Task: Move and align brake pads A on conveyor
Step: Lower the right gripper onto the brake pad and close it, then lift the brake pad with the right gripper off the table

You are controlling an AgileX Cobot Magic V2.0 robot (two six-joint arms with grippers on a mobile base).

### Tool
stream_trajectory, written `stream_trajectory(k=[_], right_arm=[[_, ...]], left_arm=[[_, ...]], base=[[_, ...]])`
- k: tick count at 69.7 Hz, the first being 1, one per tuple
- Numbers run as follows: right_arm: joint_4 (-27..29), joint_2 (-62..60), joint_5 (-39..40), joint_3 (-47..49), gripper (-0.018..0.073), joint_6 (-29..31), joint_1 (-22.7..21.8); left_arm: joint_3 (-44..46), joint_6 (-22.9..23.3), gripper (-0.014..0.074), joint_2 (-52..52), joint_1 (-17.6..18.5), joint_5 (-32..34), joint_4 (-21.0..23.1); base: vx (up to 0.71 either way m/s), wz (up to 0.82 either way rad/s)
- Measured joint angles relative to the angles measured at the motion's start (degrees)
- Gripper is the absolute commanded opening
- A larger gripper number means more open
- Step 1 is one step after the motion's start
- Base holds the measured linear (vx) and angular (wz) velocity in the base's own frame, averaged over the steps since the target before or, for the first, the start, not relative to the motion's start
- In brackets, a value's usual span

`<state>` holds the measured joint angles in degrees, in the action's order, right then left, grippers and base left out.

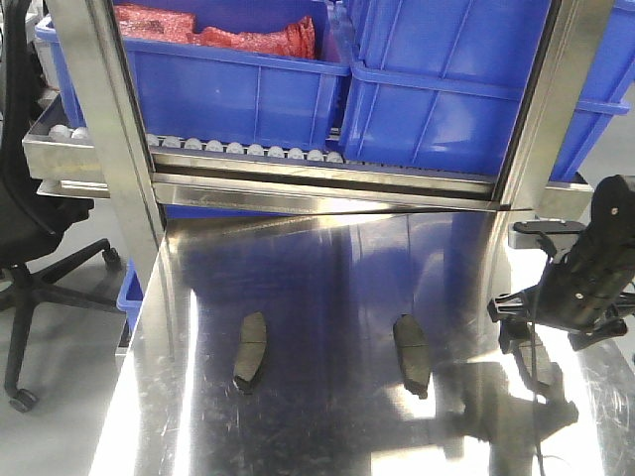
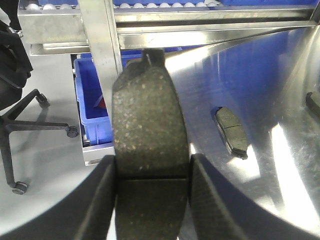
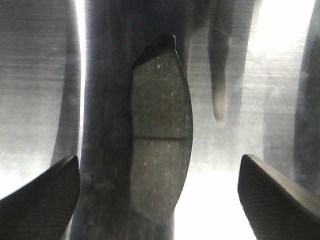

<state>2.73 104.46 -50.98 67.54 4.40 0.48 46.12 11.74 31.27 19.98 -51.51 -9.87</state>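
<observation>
Fingers of the left gripper (image 2: 152, 167) clench one brake pad (image 2: 149, 110), with the steel table (image 2: 280, 165) beyond. The right gripper (image 3: 157, 165) hangs spread wide over a pad lying flat (image 3: 161, 115). Farther out on the table lie a left pad (image 1: 250, 352) and a right pad (image 1: 411, 354), well apart. Blue bins (image 1: 248, 89) sit on the roller rack (image 1: 248, 151) behind.

No legible text, labels or numbers anywhere
</observation>
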Motion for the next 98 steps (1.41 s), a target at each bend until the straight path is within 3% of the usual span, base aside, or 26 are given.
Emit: stream_trajectory(k=[52,63,71,75,78,98], right_arm=[[-1.13,7.07,-0.23,4.74,0.0573,0.43,0.00],[-1.73,7.24,-0.37,4.88,0.0422,0.43,0.00],[-1.93,7.24,-0.53,4.88,0.0218,0.43,0.00],[-1.87,7.24,-0.72,4.88,0.0052,0.43,0.00],[-1.87,7.24,-0.83,4.93,-0.0015,0.43,0.00],[-1.82,6.93,-1.38,4.93,-0.0008,0.61,0.00]], left_arm=[[0.00,0.00,-0.0006,0.00,0.00,0.00,0.00],[0.00,0.00,-0.0006,0.00,0.00,0.00,0.00],[0.00,0.00,-0.0006,0.00,0.00,0.00,0.00],[0.00,0.00,-0.0006,0.00,0.00,0.00,0.00],[0.00,0.00,-0.0006,0.00,0.00,0.00,0.00],[0.00,0.00,-0.0006,0.00,0.00,0.00,0.00]], base=[[0.00,0.00],[0.00,0.00],[0.00,0.00],[0.00,0.00],[0.00,0.00],[0.00,0.00]])
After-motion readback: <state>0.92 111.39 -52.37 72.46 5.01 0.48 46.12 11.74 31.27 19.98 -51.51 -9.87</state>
